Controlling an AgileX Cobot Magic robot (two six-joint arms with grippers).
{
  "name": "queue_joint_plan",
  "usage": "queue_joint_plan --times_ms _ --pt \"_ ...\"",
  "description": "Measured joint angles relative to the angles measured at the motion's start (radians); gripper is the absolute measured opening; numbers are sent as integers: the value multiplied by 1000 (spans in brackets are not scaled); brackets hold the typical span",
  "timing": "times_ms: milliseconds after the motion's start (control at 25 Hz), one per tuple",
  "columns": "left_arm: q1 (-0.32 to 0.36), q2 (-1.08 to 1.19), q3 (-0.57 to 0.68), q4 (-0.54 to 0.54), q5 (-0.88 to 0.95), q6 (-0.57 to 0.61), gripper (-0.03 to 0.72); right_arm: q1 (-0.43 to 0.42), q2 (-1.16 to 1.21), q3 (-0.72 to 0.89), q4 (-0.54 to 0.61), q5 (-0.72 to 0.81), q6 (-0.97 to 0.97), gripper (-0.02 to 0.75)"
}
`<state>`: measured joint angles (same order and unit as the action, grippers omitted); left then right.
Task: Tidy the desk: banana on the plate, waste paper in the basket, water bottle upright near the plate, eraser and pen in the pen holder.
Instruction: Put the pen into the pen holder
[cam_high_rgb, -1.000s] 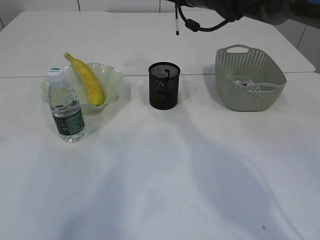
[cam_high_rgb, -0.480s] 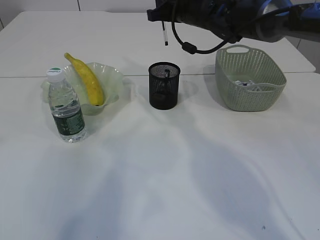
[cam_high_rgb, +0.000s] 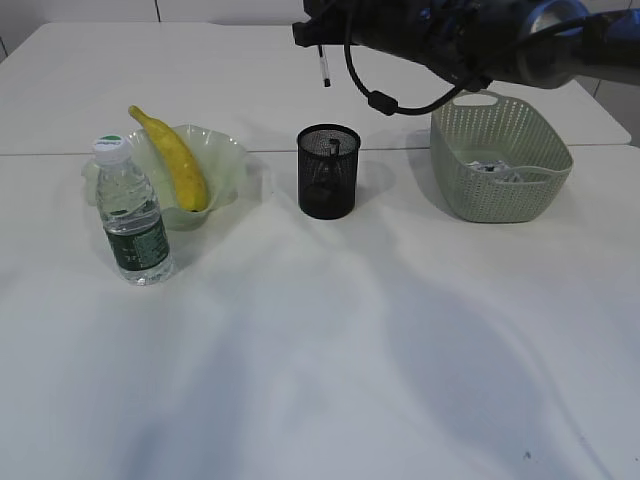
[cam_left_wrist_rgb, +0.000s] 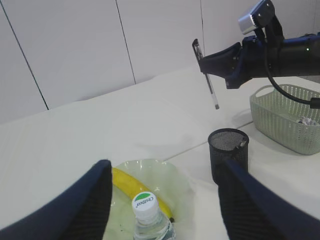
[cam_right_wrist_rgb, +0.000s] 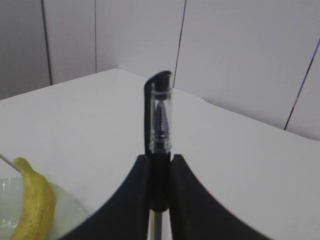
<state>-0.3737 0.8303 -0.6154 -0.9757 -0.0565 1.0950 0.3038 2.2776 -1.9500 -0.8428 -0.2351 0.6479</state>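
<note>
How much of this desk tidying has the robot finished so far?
Most of it looks done. The banana lies on the plate, the water bottle stands upright beside it, and crumpled paper sits in the basket. The right pincer holds the pen in the air above the pen holder; dropping it in is left. Something small shows inside the holder, possibly the eraser.

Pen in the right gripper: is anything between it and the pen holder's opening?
Nothing visible. The pen hangs from the right gripper above the pen holder, slightly left of its opening, with only open air between them.
</note>
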Motion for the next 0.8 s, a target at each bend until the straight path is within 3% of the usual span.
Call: queue_joint_plan --times_ms 800 --pt "0 0 0 0 -73 0 475 -39 0 185 -57 -263 0 61"
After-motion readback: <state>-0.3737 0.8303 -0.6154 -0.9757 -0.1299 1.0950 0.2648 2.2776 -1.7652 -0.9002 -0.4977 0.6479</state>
